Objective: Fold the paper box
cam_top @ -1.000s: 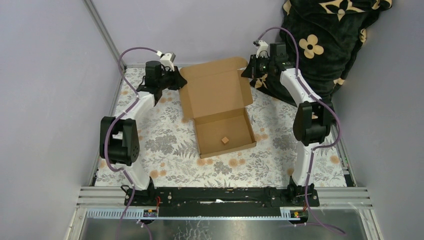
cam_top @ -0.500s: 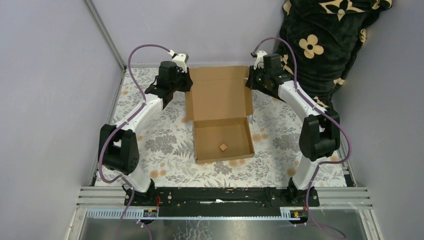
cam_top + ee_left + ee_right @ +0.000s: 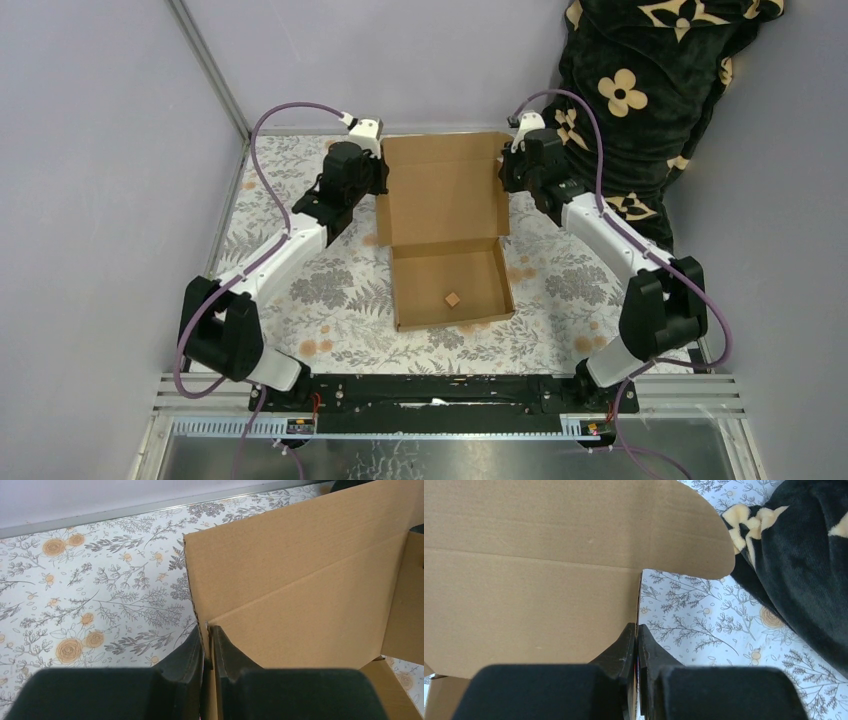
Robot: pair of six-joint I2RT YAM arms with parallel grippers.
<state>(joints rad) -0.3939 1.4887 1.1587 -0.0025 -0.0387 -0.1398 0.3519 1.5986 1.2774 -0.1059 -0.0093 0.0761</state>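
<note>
**Top view:** paper box point(image 3: 445, 235) lies mid-table on floral cloth point(image 3: 320, 290), long axis running near to far. Tray point(image 3: 452, 285), walls up, is the near half. Lid point(image 3: 443, 190) is open and extends toward the back wall; can't tell from above if it lies flat or is tilted up. A small tan block point(image 3: 452, 299) sits on the tray floor. Left gripper point(image 3: 378, 180) is at the lid's left edge and right gripper point(image 3: 505, 176) at its right edge, w/ one arm reaching fwd on each side of the box. Jaw gap is too small to read here. Dark blanket point(image 3: 650, 90) w/ cream flowers is heaped at the far right corner, just behind the right arm.

**Left wrist:** left gripper point(image 3: 206, 630) has both black fingers pressed together on the lid's cardboard edge, which runs up between them, so it's clamped on the box. Brown panel point(image 3: 300, 580) fills the right of the frame, w/ a crease slanting up from the fingertips. Cloth point(image 3: 100, 580) shows to the left.

**Right wrist:** right gripper point(image 3: 637, 627) is also closed tight, w/ a thin cardboard edge pinched between the tips. Box panel point(image 3: 549, 555) spreads left and above, w/ a rounded tab at upper right. Cloth point(image 3: 694, 615) lies beyond, and blanket point(image 3: 804, 570) is at far right.
</note>
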